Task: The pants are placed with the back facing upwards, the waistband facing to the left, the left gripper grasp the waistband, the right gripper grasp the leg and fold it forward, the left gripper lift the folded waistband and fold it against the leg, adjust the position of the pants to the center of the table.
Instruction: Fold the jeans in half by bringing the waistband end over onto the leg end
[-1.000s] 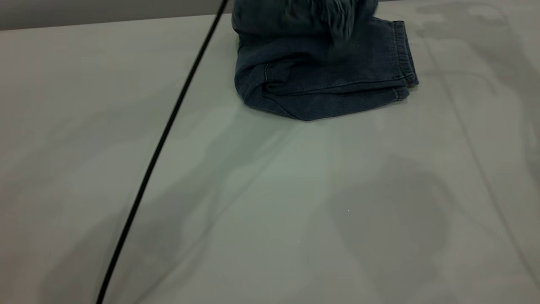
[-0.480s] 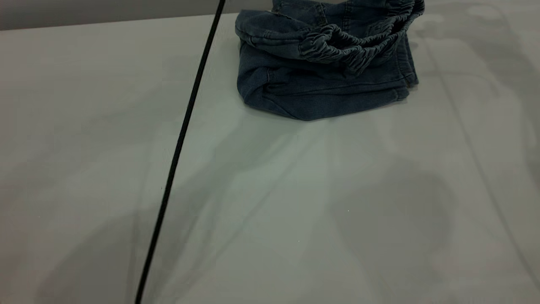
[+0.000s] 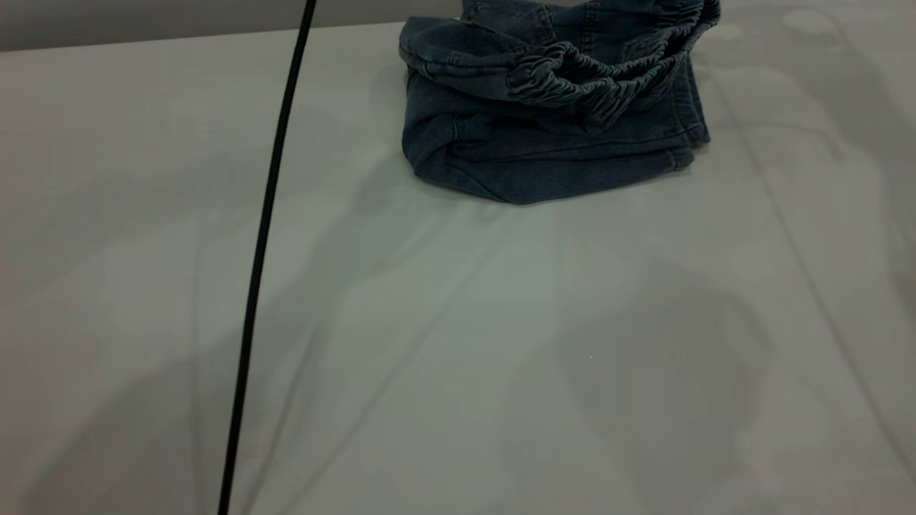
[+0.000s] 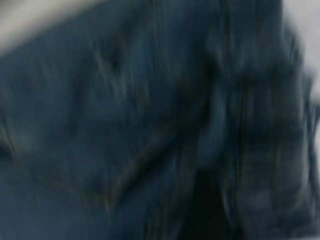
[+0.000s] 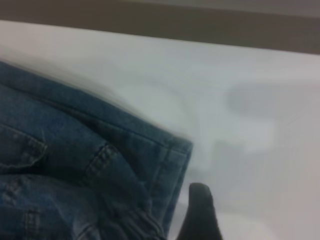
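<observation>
The pants (image 3: 544, 161) lie folded into a compact bundle at the far middle of the table (image 3: 458, 357). The ruffled waistband (image 3: 594, 79) rests on top of the folded leg (image 3: 572, 175), bunched and slightly raised. Neither gripper shows in the exterior view. The left wrist view is filled with blurred denim of the pants (image 4: 125, 125) at very close range. In the right wrist view a dark tip of my right gripper (image 5: 200, 212) hovers beside a stitched corner of the pants (image 5: 100, 150), over bare table (image 5: 250, 125) and apart from the cloth.
A thin black cable (image 3: 261, 236) hangs across the left half of the exterior view, from the top edge down to the bottom edge. The table's far edge (image 3: 143, 39) runs just behind the pants.
A second ago the upper layer was moving in a blur; it then settled with the waistband on top and has since stayed still. The black cable has swung left.
</observation>
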### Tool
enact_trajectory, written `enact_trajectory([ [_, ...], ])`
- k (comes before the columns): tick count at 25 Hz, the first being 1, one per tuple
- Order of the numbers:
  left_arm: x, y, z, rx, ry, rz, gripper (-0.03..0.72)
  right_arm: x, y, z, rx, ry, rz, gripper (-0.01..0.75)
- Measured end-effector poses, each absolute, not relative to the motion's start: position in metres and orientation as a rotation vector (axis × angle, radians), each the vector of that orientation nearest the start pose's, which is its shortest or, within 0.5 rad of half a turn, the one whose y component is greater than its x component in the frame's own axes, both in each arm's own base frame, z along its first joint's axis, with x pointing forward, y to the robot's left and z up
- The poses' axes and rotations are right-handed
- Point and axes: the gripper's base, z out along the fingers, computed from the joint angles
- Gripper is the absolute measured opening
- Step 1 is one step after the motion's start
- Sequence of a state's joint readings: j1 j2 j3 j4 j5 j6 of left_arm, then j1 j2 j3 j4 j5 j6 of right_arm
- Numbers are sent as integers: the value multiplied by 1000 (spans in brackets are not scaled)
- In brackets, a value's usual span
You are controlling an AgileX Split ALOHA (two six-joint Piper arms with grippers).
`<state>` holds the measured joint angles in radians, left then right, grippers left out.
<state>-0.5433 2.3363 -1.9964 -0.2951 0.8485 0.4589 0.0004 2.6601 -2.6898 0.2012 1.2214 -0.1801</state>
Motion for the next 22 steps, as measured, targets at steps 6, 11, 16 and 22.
enact_trajectory([
  [6, 415, -261, 170, 1230, 2677, -175, 488, 555, 17, 191, -209, 2644, 218, 465],
  [11, 412, -258, 159, 1281, 2732, -160, 488, 555, 18, 191, -211, 2643, 218, 465],
  [16, 421, -263, 141, 1268, 2667, -159, 488, 555, 18, 191, -211, 2643, 222, 465],
  [22, 427, -267, 123, 1247, 2637, -159, 488, 555, 18, 191, -214, 2642, 221, 465],
])
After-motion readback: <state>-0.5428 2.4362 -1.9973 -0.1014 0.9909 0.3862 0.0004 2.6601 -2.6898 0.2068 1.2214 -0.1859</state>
